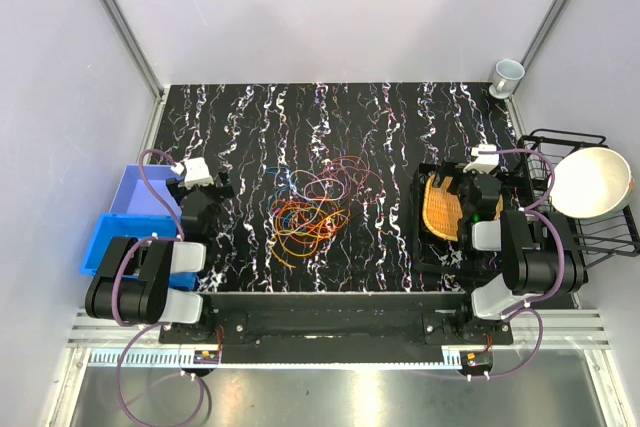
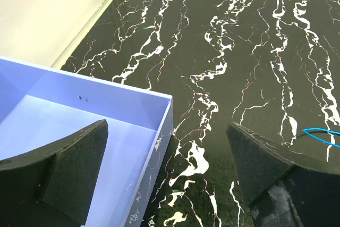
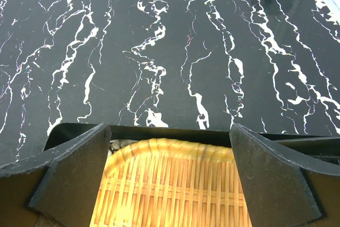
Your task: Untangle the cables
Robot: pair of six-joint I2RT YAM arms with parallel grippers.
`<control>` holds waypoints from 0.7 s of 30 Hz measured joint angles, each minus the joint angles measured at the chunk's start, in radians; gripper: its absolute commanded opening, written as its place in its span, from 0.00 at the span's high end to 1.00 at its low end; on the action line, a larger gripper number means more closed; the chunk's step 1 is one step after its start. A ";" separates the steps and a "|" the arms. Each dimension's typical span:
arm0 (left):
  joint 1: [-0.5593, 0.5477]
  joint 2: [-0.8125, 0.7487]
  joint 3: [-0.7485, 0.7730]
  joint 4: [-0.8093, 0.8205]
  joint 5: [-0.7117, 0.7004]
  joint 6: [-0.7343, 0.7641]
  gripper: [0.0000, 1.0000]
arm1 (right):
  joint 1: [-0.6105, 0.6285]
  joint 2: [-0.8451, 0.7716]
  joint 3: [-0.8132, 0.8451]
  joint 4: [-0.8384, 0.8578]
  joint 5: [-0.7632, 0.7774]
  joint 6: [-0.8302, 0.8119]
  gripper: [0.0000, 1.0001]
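Top external view is showing the cables (image 1: 312, 209) lying in one loose tangle on the table (image 1: 400, 127), between the two arms and slightly nearer the left one. Orange loops are making up the near part of the pile. Red, yellow, pale and blue strands are crossing over them toward the far side. Neither hand is touching the tangle.

The left hand (image 1: 212, 187) is sitting at the left edge of the table, well apart from the cables and just beside a pale blue bin (image 1: 140, 192). A darker blue bin (image 1: 100, 247) is lying nearer the arm base. Left wrist view is showing the two fingers (image 2: 69, 174) standing wide apart with nothing between them. The corner of the pale blue bin is lying below the left finger. A blue strand (image 2: 321, 133) is entering at the right edge of that view, lying on the table.

The right hand (image 1: 465, 195) is hanging over a woven basket (image 1: 440, 212) that is resting in a black tray (image 1: 432, 252) at the right side of the table, well apart from the cables. Right wrist view is showing its fingers (image 3: 276, 179) likewise spread wide and gripping nothing, with the basket rim and tray edge lying below them.

Beyond the right arm, a wire rack (image 1: 600, 237) is carrying a pale bowl (image 1: 590, 182). A cup (image 1: 507, 75) is standing near the far right corner of the table.
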 measured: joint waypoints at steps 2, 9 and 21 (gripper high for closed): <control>0.000 0.000 0.000 0.000 0.000 0.000 0.01 | 0.000 0.000 0.000 0.000 0.000 0.000 0.00; 0.000 0.000 0.000 0.000 0.000 0.000 0.01 | 0.000 0.000 0.000 0.000 0.000 0.000 0.00; 0.000 0.000 0.000 0.000 0.000 0.000 0.01 | 0.000 0.000 0.002 -0.027 0.059 0.014 0.00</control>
